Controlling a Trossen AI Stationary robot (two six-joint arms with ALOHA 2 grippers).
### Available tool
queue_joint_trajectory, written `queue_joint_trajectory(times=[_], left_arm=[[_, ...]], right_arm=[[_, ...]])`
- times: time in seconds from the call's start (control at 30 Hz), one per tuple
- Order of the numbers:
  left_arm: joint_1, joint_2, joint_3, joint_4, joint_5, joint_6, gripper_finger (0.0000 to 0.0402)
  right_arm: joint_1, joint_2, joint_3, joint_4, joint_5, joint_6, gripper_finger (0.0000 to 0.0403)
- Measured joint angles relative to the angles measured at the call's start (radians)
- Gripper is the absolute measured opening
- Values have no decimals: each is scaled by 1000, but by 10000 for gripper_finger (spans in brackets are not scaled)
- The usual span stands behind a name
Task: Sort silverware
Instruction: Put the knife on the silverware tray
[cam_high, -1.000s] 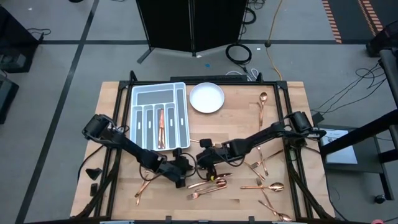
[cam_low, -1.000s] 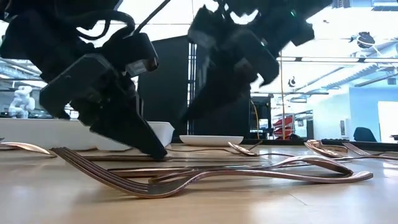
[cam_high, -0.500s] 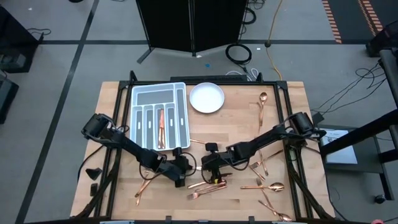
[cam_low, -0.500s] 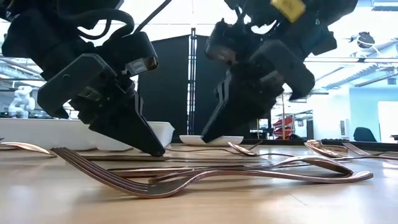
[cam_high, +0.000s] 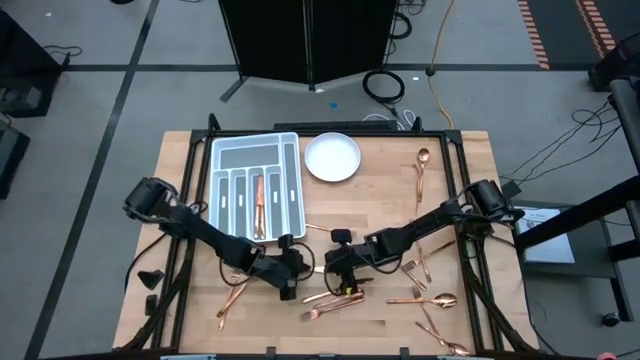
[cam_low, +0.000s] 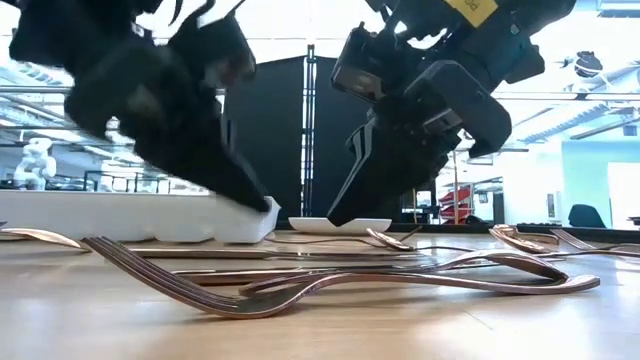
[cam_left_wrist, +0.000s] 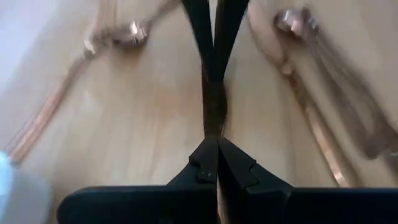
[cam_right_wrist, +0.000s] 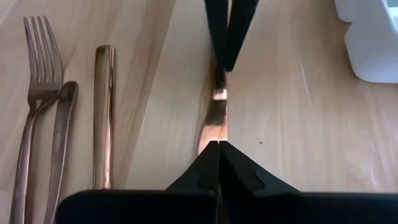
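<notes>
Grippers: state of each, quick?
Left gripper: shut, apparently on a utensil.
Right gripper: shut on a knife.

Even overhead light on the high view; table (cam_high: 380, 200) bright, shadows soft and short. Low view backlit by bright ceiling and windows, arms near-silhouettes; left arm (cam_low: 150, 90) motion-blurred, nearest fork (cam_low: 250, 295) soft. Left wrist view smeared throughout. Right wrist view sharp, glints on a copper handle (cam_right_wrist: 103, 112).
</notes>
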Motion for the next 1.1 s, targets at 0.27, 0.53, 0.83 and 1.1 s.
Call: queue_joint_trajectory(times=[0.27, 0.53, 0.83, 1.1], left_arm=[[-27, -128, 0, -277, -17, -64, 0], [-143, -162, -63, -382, -21, -244, 0], [-179, -171, -71, -383, -52, -294, 0], [-178, -170, -94, -392, -30, -320, 0]], right_arm=[[0, 0, 0, 141, 0, -29, 0], [-2, 13, 1, 243, -1, -89, 2], [-19, 93, 0, 377, -3, -117, 61], [-28, 91, 1, 392, -1, -64, 98]])
